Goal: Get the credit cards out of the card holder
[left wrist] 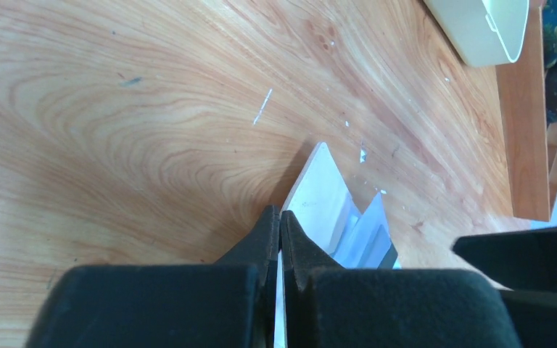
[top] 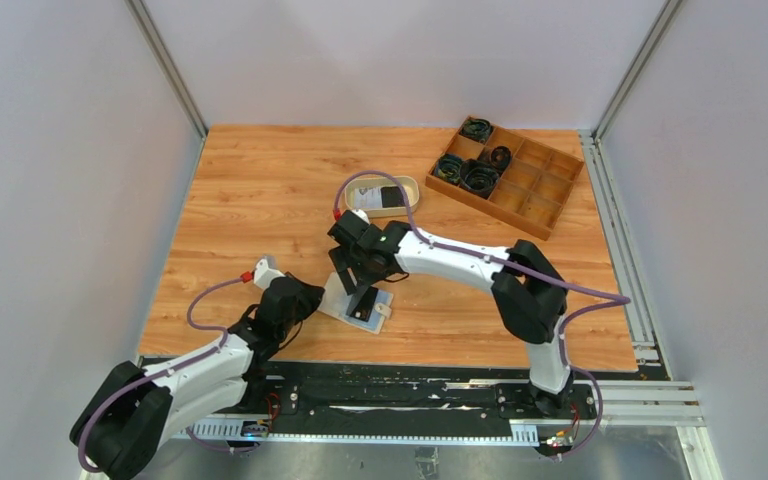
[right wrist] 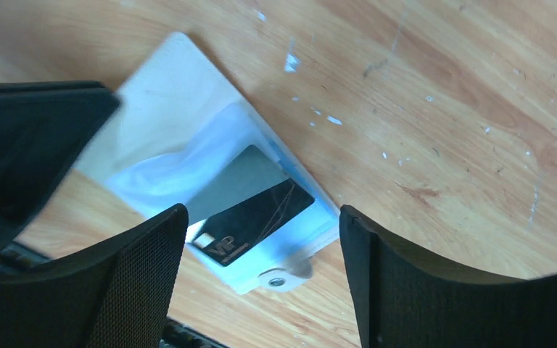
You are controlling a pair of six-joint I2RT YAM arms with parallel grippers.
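Observation:
The card holder (top: 358, 303) lies open on the table, pale grey-blue inside, snap tab (right wrist: 284, 275) toward the right. A black credit card (right wrist: 254, 214) sits in its pocket, partly out. My left gripper (left wrist: 281, 217) is shut on the holder's left flap (left wrist: 323, 192); in the top view it is at the holder's left edge (top: 310, 298). My right gripper (right wrist: 261, 217) is open and empty, hovering just above the holder with the black card between its fingers; it also shows in the top view (top: 362, 278). A black and white card (top: 378, 196) lies in the oval tray.
The oval beige tray (top: 415, 192) stands behind the right gripper; its corner shows in the left wrist view (left wrist: 479, 32). A wooden compartment box (top: 545, 190) with black cable coils (top: 480, 178) is at the back right. The table's near edge runs just below the holder.

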